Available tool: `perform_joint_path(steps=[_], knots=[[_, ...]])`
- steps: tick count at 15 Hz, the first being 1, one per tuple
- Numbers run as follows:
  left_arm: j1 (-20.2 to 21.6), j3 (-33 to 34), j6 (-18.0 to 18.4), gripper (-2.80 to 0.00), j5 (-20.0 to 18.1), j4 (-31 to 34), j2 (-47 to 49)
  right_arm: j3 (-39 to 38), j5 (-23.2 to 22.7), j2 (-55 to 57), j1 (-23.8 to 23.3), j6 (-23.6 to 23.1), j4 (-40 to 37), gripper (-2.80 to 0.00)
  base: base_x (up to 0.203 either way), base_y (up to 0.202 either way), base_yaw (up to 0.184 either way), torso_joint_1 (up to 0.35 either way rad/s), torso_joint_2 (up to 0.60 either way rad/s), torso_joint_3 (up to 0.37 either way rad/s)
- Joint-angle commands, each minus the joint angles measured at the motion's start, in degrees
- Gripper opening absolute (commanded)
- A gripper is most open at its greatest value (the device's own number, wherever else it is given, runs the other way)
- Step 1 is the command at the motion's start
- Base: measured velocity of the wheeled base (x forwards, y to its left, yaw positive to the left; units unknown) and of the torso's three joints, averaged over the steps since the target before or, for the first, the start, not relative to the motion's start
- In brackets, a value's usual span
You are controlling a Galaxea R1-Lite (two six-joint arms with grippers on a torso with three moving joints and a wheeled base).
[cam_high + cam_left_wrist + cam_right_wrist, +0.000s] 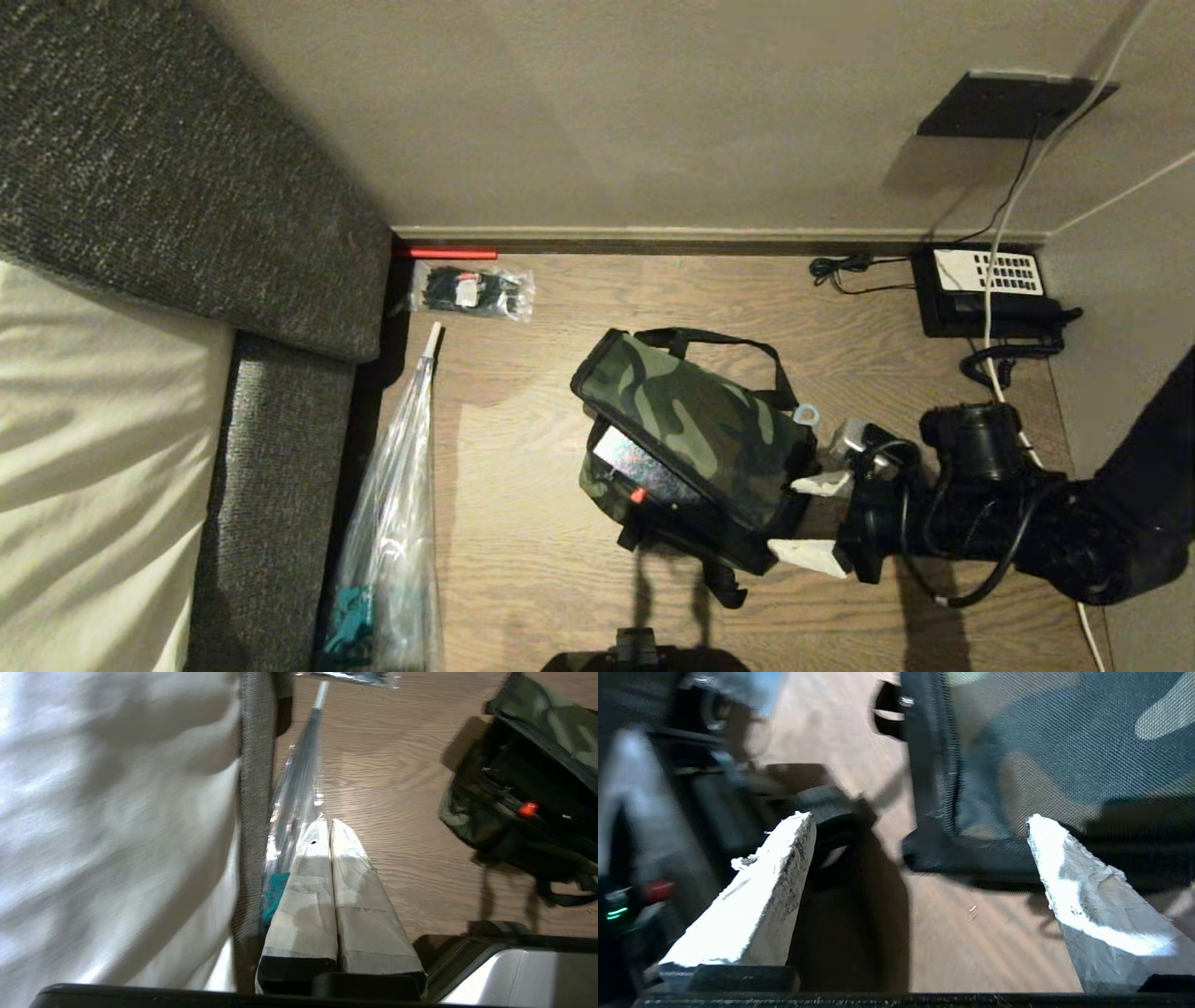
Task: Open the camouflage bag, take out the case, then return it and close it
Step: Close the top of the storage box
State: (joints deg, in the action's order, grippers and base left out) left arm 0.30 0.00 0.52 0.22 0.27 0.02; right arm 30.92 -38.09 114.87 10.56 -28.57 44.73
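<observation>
The camouflage bag [695, 439] is seen lying on the wooden floor [523, 560], tilted, with its lid lowered but a gap left at the side away from the right gripper [810, 519]. The case [644, 469] is seen poking out of that gap, flat and black, with its small red catch showing. The right gripper is placed just beside the bag's right end, and its two white fingers [770, 891] are spread wide apart with nothing held between them. One corner of the bag's lid is seen near the gap between those fingers. The left gripper [327, 826] is parked well apart from the bag, beside the bed [117, 826], with its fingers pressed together
</observation>
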Motion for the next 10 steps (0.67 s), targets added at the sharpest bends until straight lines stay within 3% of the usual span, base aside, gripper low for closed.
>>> perform_joint_path(steps=[1,4,5,8,10], knots=[[0.0,0.1,0.0,-2.80,0.0,0.0,-0.1,-0.5,-0.6,-11.7,-0.6,-0.5,-8.2,0.00,0.000,0.000,0.000,0.000,0.00,0.000],[0.0,0.2,0.0,-2.80,0.0,0.0,-0.1,2.3,-0.4,-13.7,-0.8,0.7,-11.5,0.00,0.000,0.000,0.000,0.000,0.00,0.000],[0.0,0.1,0.0,-2.80,0.0,0.0,-0.1,3.3,-0.4,-13.7,-0.8,2.0,-11.9,-2.80,0.000,0.000,0.000,0.000,0.00,0.000],[0.0,0.2,0.0,-2.80,0.0,0.0,-0.1,3.2,4.3,-16.5,-3.3,6.9,-12.8,-2.80,0.000,0.000,0.000,0.000,0.00,0.000],[0.0,0.2,0.0,-2.80,0.0,0.0,-0.1,2.5,10.5,-20.8,-4.3,14.9,-17.7,-2.80,0.000,0.000,0.000,0.000,0.00,0.000]])
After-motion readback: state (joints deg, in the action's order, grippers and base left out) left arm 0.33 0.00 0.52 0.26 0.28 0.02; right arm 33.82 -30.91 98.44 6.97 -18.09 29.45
